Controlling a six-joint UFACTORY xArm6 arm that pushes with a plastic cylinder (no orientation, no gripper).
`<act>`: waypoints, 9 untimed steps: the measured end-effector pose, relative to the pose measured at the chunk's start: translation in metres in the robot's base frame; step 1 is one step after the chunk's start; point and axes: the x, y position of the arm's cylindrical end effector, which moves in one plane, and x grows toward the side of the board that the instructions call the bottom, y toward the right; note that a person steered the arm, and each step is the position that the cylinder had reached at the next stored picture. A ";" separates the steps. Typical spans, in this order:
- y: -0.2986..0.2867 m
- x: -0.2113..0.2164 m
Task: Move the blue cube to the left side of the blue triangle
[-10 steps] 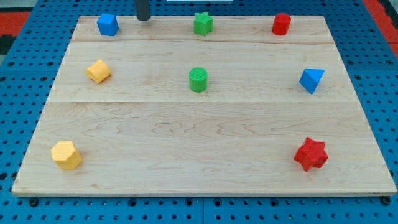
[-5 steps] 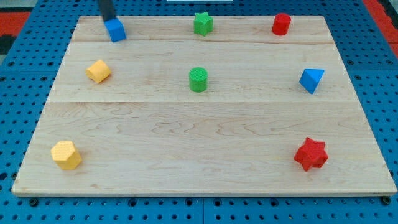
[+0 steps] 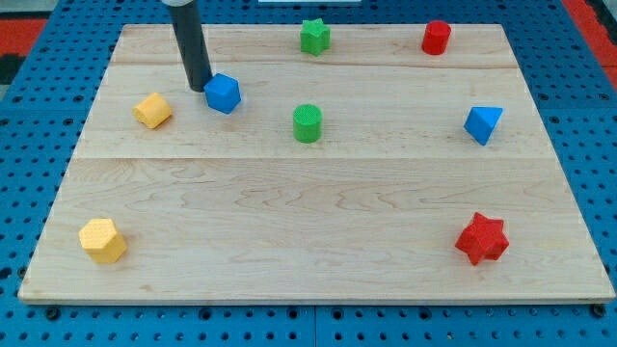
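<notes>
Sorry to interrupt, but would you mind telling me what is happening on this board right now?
My tip sits against the upper-left side of the blue cube, pushing it across the wooden board. The blue triangle waits far off at the view's right, with the green cylinder between them. The yellow block lies just left of my tip.

One camera only, looking down at a slant from the bench's near edge toward its far edge. It sits close enough that the whole top fills the view, pegboard framing it.
</notes>
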 end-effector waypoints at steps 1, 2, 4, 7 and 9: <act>0.013 0.011; 0.052 0.009; 0.121 -0.016; 0.249 0.002; 0.267 0.043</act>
